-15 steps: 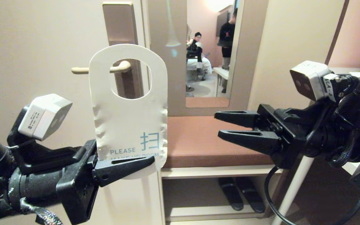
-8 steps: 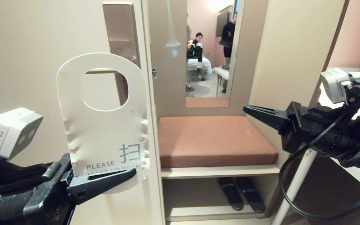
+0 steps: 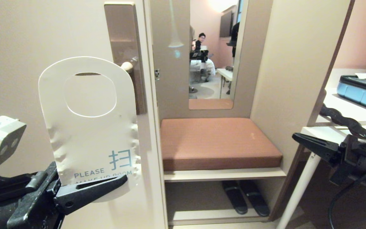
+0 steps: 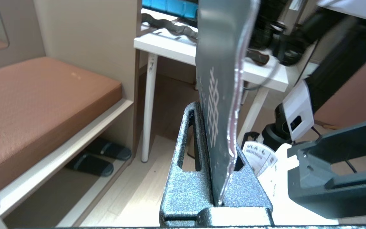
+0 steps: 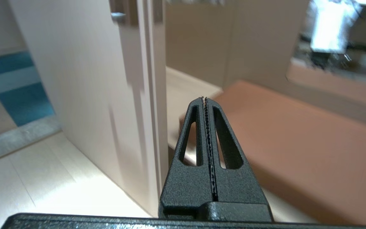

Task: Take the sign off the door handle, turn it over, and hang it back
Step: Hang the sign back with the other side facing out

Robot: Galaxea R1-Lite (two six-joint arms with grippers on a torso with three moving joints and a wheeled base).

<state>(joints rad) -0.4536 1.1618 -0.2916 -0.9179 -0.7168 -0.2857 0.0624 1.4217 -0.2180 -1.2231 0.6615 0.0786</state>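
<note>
Head view: the left gripper (image 3: 91, 187) is clamped on the bottom edge of the sign (image 3: 91, 127), which stands upright with its white face and the word PLEASE toward the camera. The sign is off the door handle (image 3: 126, 66); only the handle's curved end shows past the sign's upper right edge, against the brown plate (image 3: 122, 31). The oval hole shows bare door behind it. To do the flip well, I judge the white face must stay to the front for rehanging, and the hole then has to be brought level with the lever's free end and slid along it, not pushed flat at the door. The left arm reaches in low from the lower left corner of the view. The right gripper (image 3: 297, 137) sits low at the far right, well apart from the sign, just beside the white counter (image 3: 342, 109).

Left wrist view: the sign (image 4: 221, 95) is seen edge-on, its dark face with pale print turned to one side, pinched deep in the left gripper (image 4: 216, 178).

Right wrist view: the right gripper (image 5: 206, 105) is clenched on nothing, its toothed pads meeting, pointing toward the door edge and the brown bench (image 5: 297, 143).
</note>
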